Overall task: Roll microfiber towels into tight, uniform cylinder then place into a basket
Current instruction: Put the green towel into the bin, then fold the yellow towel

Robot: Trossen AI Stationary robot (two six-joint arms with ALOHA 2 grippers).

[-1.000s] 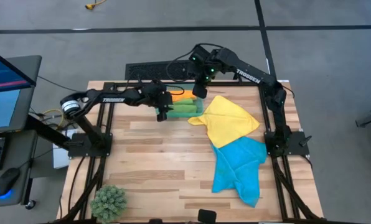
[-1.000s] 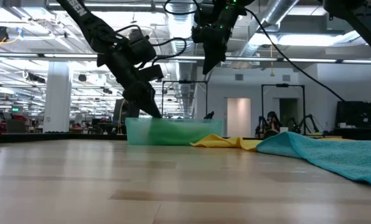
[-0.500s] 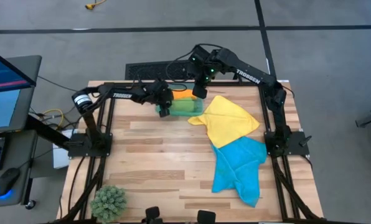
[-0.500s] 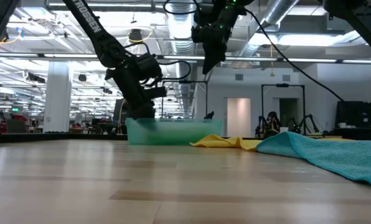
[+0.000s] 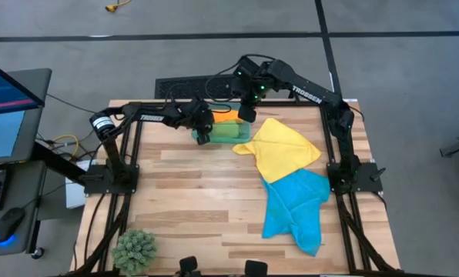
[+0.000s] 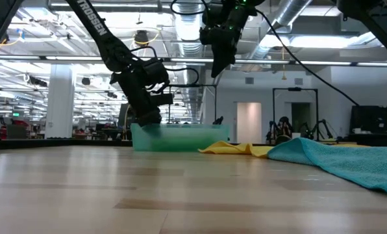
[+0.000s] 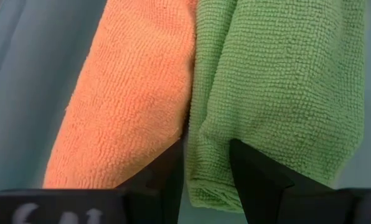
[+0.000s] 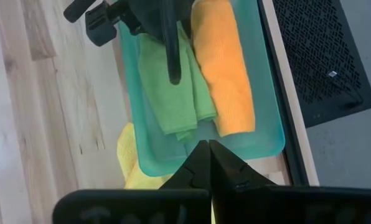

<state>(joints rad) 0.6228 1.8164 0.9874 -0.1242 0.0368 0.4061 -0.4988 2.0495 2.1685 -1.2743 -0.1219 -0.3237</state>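
The basket (image 5: 228,129) sits at the upper centre of the high view, near the far edge of the wooden table (image 5: 206,208). It holds two rolled cloths lying side by side and touching: the orange towel (image 8: 224,74) on the side nearer the table's far edge, and the green towel (image 8: 173,87) beside it.

The left gripper (image 5: 202,136) is at the basket's left end, reaching into it. In the left wrist view its fingers (image 7: 257,180) stand part open at the end of the green towel; one finger sits at the seam between the two rolls. A grip on the green towel cannot be confirmed.

The right gripper (image 5: 247,111) hangs above the basket's right end, fingers pressed together, holding nothing.

The yellow towel (image 5: 282,148) lies unrolled and flat at the right of centre, one corner just beside the basket. The blue towel (image 5: 297,206) lies unrolled below it, at lower right, its upper edge under the yellow towel.

A spiky green plant ball (image 5: 135,249) stands at the lower left corner of the table.
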